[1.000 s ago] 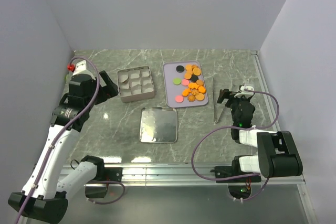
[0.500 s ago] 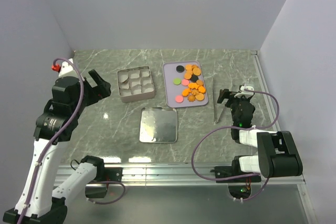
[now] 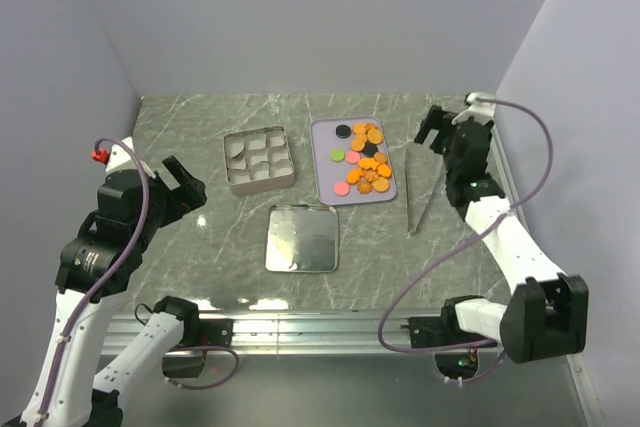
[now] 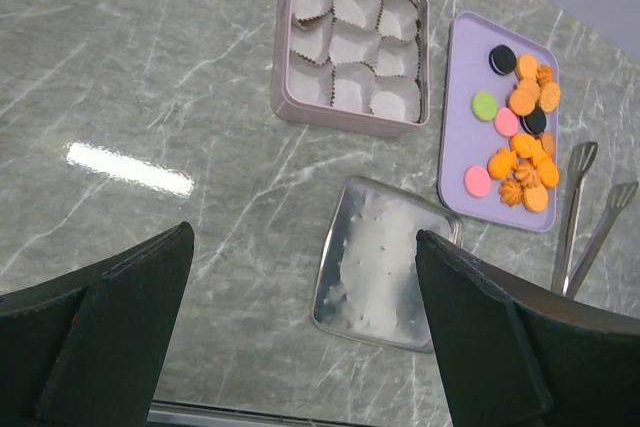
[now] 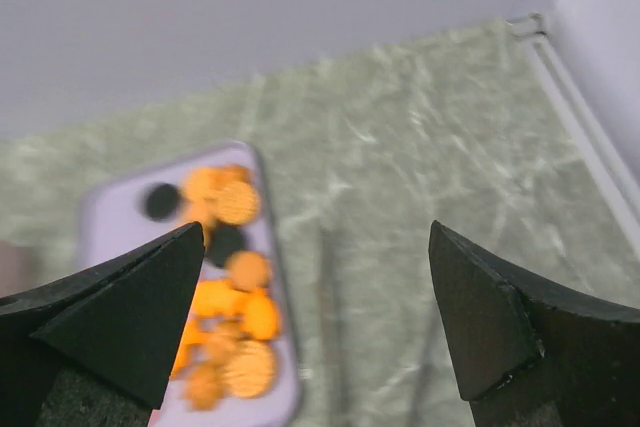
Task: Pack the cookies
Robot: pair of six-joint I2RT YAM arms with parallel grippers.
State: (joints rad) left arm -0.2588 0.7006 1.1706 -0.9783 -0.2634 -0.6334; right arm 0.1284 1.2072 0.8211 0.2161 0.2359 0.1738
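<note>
I'm seeing the grey marble table (image 3: 200, 117) carrying everything, with my left gripper (image 3: 187, 179) hanging over its left side and my right gripper (image 3: 432, 129) hovering near the far right corner, both with jaws standing wide apart and gripping nothing. The lavender tray (image 3: 325, 137) is lying far of centre, the square tin (image 3: 258, 158) of white paper cups is sitting just left of it, the upturned silver lid (image 3: 301, 238) is lying nearer me, and the metal tongs (image 3: 415, 197) are lying just right of the tray. The cookies (image 3: 365, 165), mostly orange with a few pink, green and black, are all sitting on the tray.
</note>
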